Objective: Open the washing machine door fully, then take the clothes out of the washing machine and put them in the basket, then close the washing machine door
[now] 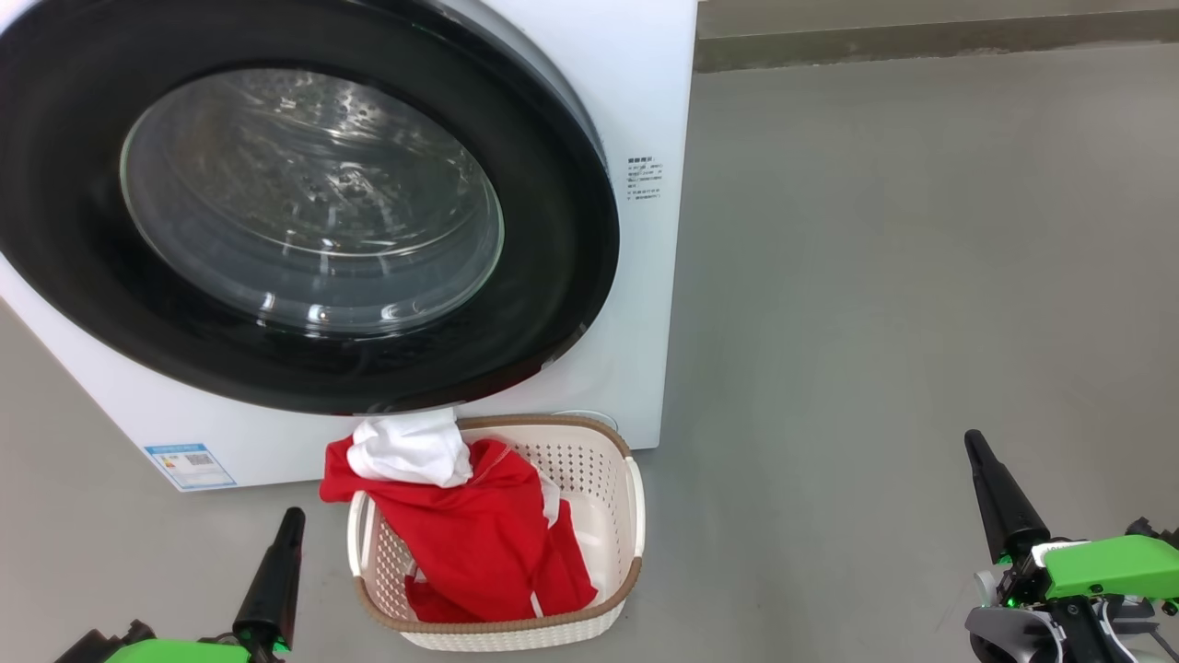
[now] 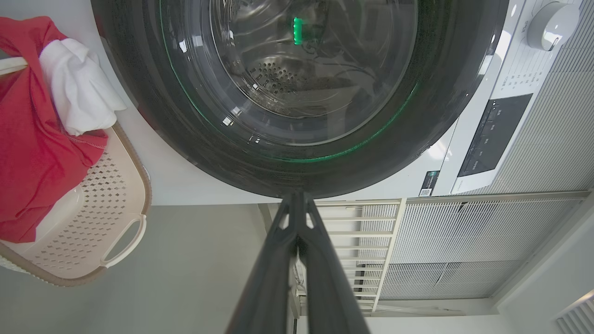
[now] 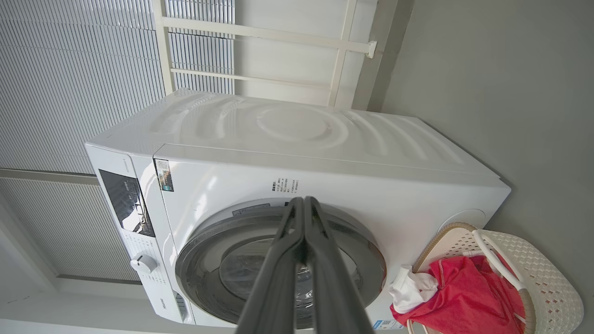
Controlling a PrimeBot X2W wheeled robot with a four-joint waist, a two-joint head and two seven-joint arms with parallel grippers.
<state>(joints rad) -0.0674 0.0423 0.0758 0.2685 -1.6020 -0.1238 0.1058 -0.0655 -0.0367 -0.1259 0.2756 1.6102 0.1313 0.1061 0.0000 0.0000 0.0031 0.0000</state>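
The white washing machine [image 1: 636, 110] fills the upper left of the head view. Its door [image 1: 83, 239], black-rimmed with a clear glass bowl, lies flat against the front; it looks closed in the right wrist view too [image 3: 366, 260]. On the floor in front stands the cream basket [image 1: 617, 479] holding the clothes [image 1: 479, 543]: red fabric with a white cloth on top, draped over the basket's left rim. My left gripper [image 1: 293, 517] is shut and empty, low at the left of the basket. My right gripper [image 1: 974, 442] is shut and empty, far to the right over bare floor.
Grey floor [image 1: 875, 276] spreads to the right of the washing machine. A wall base runs along the top right of the head view. Louvred panels and a white railing [image 2: 366, 241] stand beyond the washing machine in the wrist views.
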